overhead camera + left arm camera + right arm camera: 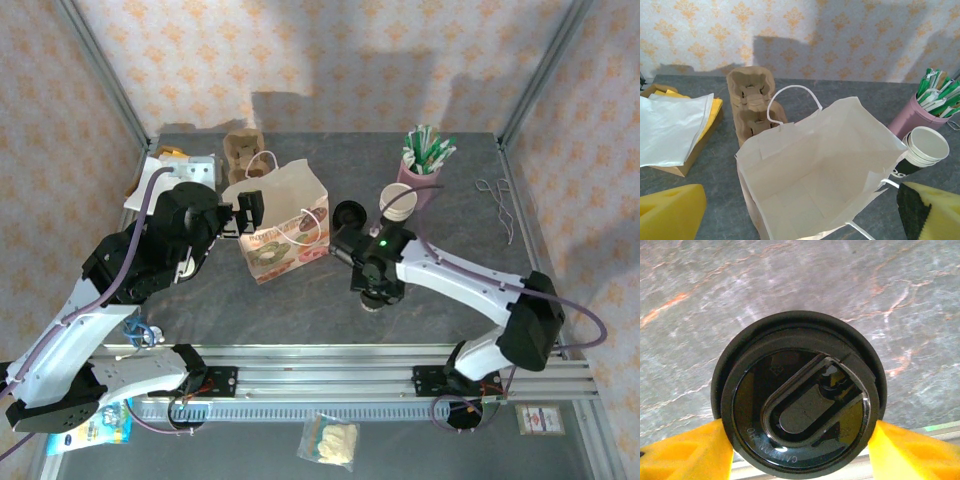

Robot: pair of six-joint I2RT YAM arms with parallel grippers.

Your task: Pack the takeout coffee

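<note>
The coffee (799,395) stands right of the bag (285,225).

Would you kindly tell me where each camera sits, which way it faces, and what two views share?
Top external: above and behind the bases, looking down on the table; both arms, the left gripper and the right gripper show.
Left wrist: facing forward and down into the open paper bag; its yellow fingers at the bottom corners.
Right wrist: facing straight down on the lidded takeout coffee; its yellow fingers flank it.
Shared: top and left-wrist views both show the bag and the pulp tray.
</note>
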